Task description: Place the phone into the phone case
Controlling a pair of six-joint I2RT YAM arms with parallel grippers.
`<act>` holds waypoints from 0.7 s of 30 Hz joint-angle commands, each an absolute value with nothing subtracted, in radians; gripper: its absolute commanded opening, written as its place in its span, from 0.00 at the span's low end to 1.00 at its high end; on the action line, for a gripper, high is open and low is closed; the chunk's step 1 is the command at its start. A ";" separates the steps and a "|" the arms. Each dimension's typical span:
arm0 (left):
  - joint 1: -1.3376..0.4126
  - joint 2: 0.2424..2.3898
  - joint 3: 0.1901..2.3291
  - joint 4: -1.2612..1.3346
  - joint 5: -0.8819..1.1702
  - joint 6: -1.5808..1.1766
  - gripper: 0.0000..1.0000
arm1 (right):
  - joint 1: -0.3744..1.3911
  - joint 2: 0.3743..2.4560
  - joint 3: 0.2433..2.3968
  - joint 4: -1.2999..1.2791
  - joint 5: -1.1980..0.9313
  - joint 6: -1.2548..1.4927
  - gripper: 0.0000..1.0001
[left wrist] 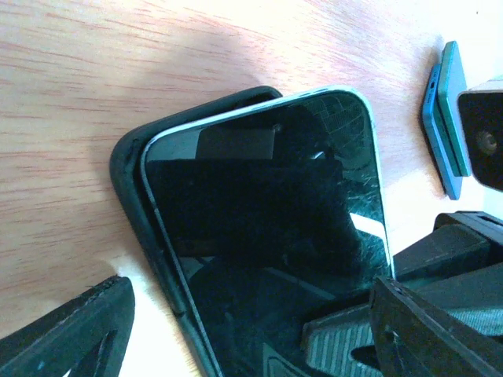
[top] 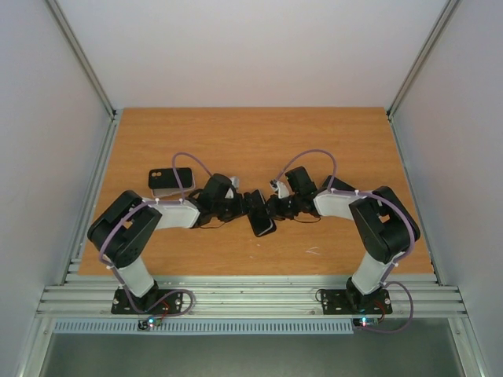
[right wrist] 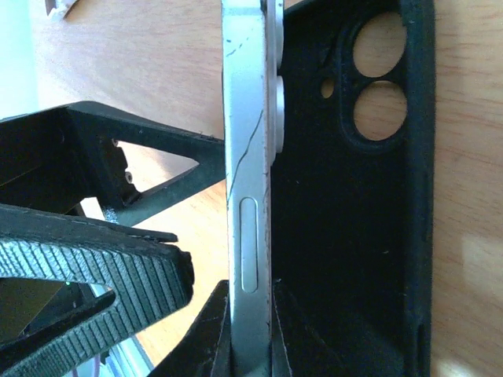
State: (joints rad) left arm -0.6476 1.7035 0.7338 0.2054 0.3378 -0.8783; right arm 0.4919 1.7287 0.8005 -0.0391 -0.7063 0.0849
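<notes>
Starting at the near edge, we see a slotted aluminium rail carrying both arm bases. Beyond it, mid-way across the orange-brown wood-grain table, our right hand is pinched closed on the silver-edged phone with cracked black glass, held over the open matte black phone case, camera bumps toward it, not seated. Our left hand stands wide, fingers either side, gripping nothing. Farther back and left lies a second black case; plain white walls enclose the table.
</notes>
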 commanded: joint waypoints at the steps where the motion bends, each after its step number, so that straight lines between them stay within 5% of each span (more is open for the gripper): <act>1: -0.655 1.742 0.722 0.269 0.358 -0.897 0.82 | 0.543 1.757 0.800 -0.035 -0.744 0.128 0.01; 21: -0.687 1.380 0.448 0.236 0.311 -0.967 0.81 | 0.708 1.796 0.722 0.284 -0.663 0.399 0.01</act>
